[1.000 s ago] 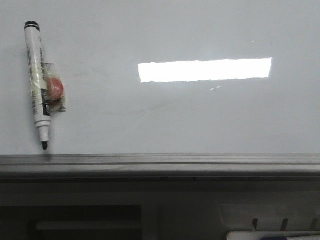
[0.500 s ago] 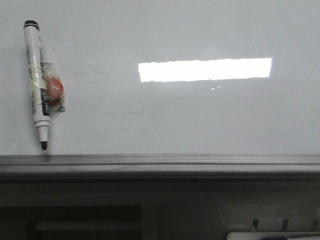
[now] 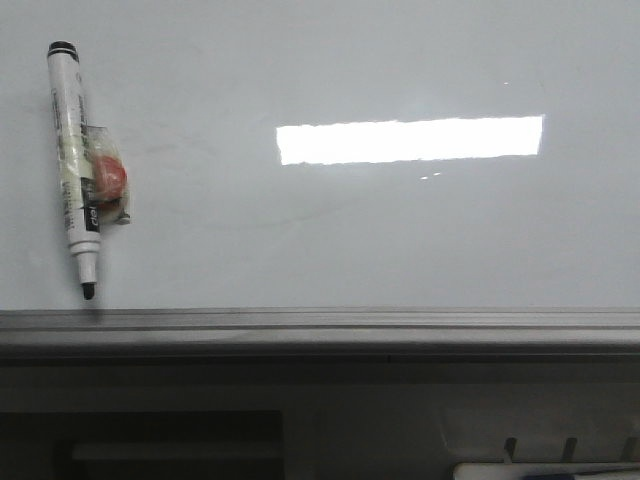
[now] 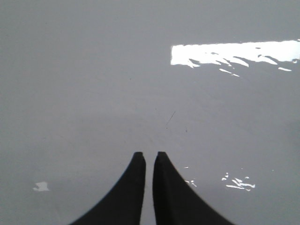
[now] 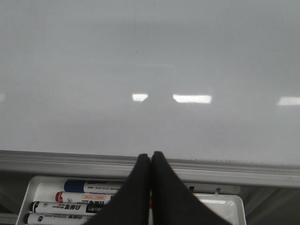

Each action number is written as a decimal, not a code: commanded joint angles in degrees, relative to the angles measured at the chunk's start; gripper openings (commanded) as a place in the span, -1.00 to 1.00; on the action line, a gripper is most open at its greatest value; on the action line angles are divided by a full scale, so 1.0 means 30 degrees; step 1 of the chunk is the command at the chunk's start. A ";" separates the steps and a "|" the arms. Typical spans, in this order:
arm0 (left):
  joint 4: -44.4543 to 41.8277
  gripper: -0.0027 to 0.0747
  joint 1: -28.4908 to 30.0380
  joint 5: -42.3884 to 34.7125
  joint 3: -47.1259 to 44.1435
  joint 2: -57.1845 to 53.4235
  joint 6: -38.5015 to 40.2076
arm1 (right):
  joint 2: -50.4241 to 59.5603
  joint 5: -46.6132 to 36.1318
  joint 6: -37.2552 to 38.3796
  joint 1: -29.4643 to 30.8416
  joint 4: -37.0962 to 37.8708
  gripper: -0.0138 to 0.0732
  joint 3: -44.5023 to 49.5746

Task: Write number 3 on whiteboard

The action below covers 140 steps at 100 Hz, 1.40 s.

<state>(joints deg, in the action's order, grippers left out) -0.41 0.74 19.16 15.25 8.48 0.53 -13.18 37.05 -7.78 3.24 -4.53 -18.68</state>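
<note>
The whiteboard (image 3: 400, 240) fills the front view, glossy white, with a grey ledge (image 3: 320, 325) along its lower edge. No number 3 is in view on it. A white marker pen (image 3: 75, 150) with a black tip pointing down hangs at the board's left side, next to a red round magnet (image 3: 108, 178). Neither gripper shows in the front view. My left gripper (image 4: 149, 154) faces a bare grey surface, its fingers nearly together with nothing between them. Over the ledge (image 5: 234, 171), my right gripper (image 5: 151, 154) has its fingers pressed together and empty.
A bright rectangular light reflection (image 3: 410, 140) lies on the board's middle right. Below the ledge sits a white tray (image 5: 225, 206) holding several markers (image 5: 89, 187); its edge (image 3: 540, 470) shows at the front view's lower right.
</note>
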 commanded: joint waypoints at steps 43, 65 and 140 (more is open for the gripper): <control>0.0695 0.04 -0.3341 -0.8833 -0.0278 0.2642 0.0013 | -0.0373 -0.1744 0.0189 -0.0289 -0.2540 -0.79 -0.0510; 0.0136 0.04 -0.9276 -1.0275 -0.0278 0.5233 0.0013 | -0.0373 -0.1934 0.0165 -0.0289 -0.2540 -0.79 -0.0510; 0.7835 0.18 -1.6688 -1.4527 -0.0278 1.6006 0.0013 | -0.0373 -0.2061 0.0165 -0.0289 -0.2540 -0.79 -0.0510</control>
<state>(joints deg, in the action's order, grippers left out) 22.18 -48.83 -18.14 12.95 54.57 0.43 -13.26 35.24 -7.29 2.51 -11.67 -18.68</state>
